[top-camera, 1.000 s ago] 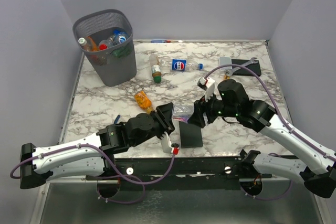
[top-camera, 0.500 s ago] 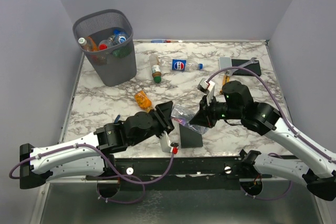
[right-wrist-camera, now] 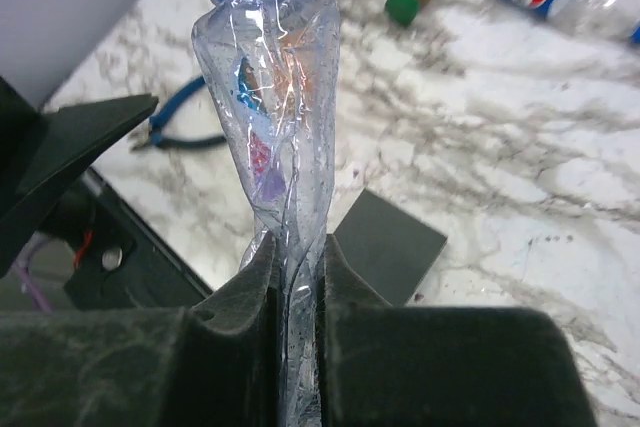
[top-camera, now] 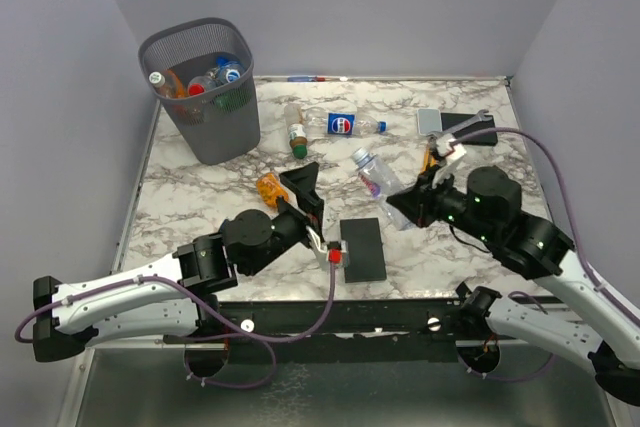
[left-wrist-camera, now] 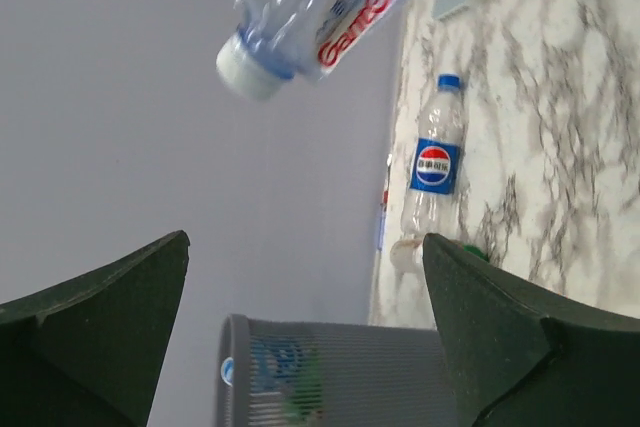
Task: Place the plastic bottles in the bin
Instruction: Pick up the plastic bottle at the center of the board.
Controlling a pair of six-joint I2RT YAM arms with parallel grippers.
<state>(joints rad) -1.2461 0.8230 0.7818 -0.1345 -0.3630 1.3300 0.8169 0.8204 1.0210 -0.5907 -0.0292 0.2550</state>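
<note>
Right gripper (right-wrist-camera: 295,265) clenched on a crushed clear bottle (right-wrist-camera: 268,97), fingers (right-wrist-camera: 238,292) pinching its lower body flat, white cap pointing away from the wrist. Bottle held off the table (top-camera: 190,197), over the middle of the marble, cap toward the far edge.

Left gripper (top-camera: 306,190) spread wide and grasping nothing, tilted upward, just left of the held bottle. From its wrist camera, that bottle in the air above the open fingers (left-wrist-camera: 505,332), red lettering on a purple label.

Bin (top-camera: 212,117) at the far left corner, well apart from both grippers, more bottles (top-camera: 205,82) already inside.

Three bottles lying on the marble: a Pepsi bottle (top-camera: 345,125) on its side near the far edge, blue cap to the right; a green-capped bottle (top-camera: 295,133) just beside it on the bin side; an orange bottle (top-camera: 271,190) just left of the left gripper.

Black slab (top-camera: 362,249) flat at the near edge, between the two arms. Blue-handled pliers (right-wrist-camera: 185,134) on the marble, clear only in the right wrist view. At the far right corner, a wrench (top-camera: 478,116) and a second slab (top-camera: 462,128) together
</note>
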